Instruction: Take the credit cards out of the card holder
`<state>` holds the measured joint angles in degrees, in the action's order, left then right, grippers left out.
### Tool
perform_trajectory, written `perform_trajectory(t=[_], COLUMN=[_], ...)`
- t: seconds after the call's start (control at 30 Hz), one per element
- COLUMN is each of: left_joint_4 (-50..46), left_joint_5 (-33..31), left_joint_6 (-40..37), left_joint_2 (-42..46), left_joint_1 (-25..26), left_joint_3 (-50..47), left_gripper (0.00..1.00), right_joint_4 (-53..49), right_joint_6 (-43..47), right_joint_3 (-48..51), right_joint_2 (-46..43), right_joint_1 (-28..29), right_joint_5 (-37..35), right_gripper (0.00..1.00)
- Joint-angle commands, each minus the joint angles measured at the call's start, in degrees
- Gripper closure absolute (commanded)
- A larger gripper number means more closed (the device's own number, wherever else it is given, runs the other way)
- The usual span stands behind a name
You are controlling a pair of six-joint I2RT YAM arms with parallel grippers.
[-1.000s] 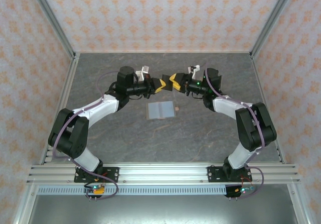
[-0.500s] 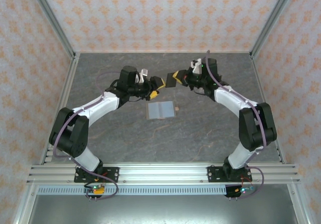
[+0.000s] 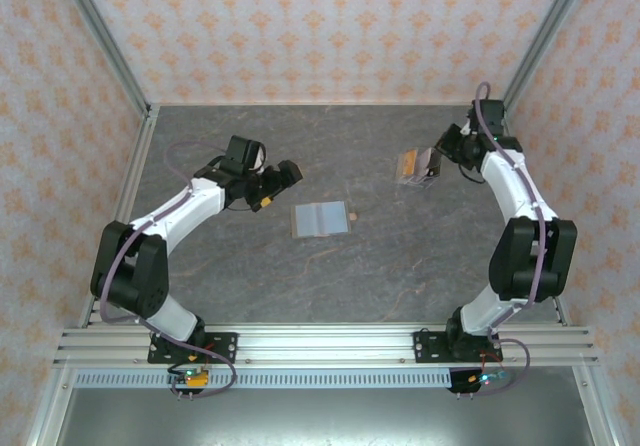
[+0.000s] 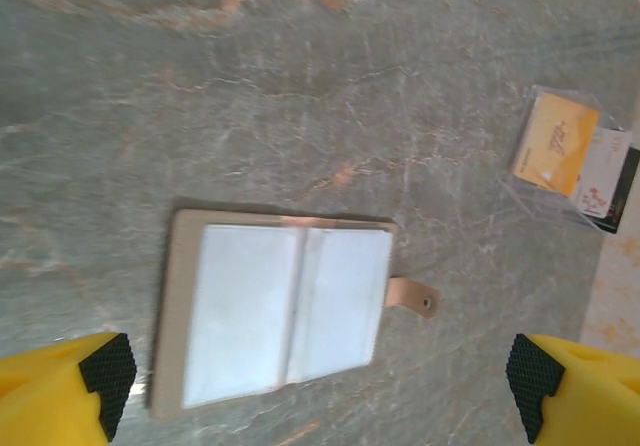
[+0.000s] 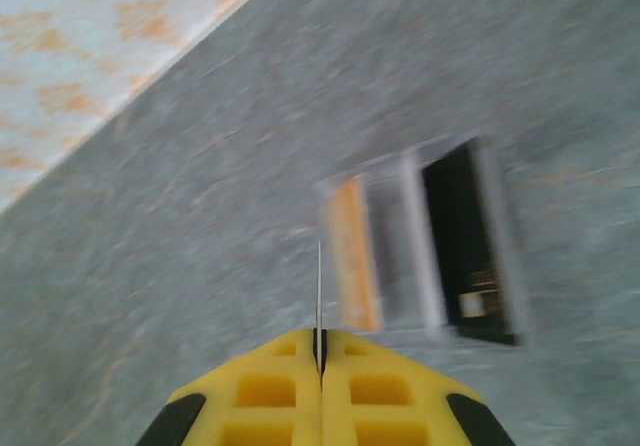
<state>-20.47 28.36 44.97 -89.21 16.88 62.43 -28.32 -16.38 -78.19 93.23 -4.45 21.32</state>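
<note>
The left claw (image 4: pixel 320 386) hung spread wide over the open card holder (image 4: pixel 280 321) on the table (image 4: pixel 300 86), the right claw (image 5: pixel 320 351) pinched together on a thin card (image 5: pixel 319 286)

Setting: laboratory robot cell. Evidence: aluminium-profile frame (image 3: pixel 105 51); printed orange-patterned wall panels (image 3: pixel 320 26); grey stone-look tabletop (image 3: pixel 330 276); slotted mounting rail (image 3: pixel 320 341) at the near edge, carrying two bolted arm bases (image 3: pixel 195 346); exposed cabling (image 3: pixel 215 368).
</note>
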Motion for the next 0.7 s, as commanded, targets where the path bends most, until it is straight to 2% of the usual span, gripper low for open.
perform_trajectory(t=[0.0, 0.23, 0.53, 0.67], left_joint_4=[-4.8, -6.6, -6.1, -4.7], left_joint_5=[-4.1, -6.5, -5.8, -3.1], left_joint_6=[-4.7, -5.8, -5.6, -4.6], left_joint_2=[2.4, 3.9, 3.7, 3.8], left_joint_1=[-0.2, -0.2, -0.1, -0.2], left_joint_3=[-0.3, -1.0, -1.8, -2.0], left_gripper=[0.0, 0.0, 0.0, 0.0], right_joint_4=[-8.1, -15.9, -18.0, -17.6], right_joint_6=[8.0, 14.9, 16.9, 17.1], right_joint_3=[-6.0, -14.4, -19.2, -19.8], right_joint_2=[3.4, 10.3, 15.7, 17.6], right_joint_1=[-2.1, -3.0, -3.0, -3.1], right_joint_5=[-3.6, 0.2, 3.1, 3.8], right_gripper=[1.0, 1.0, 1.0, 1.0])
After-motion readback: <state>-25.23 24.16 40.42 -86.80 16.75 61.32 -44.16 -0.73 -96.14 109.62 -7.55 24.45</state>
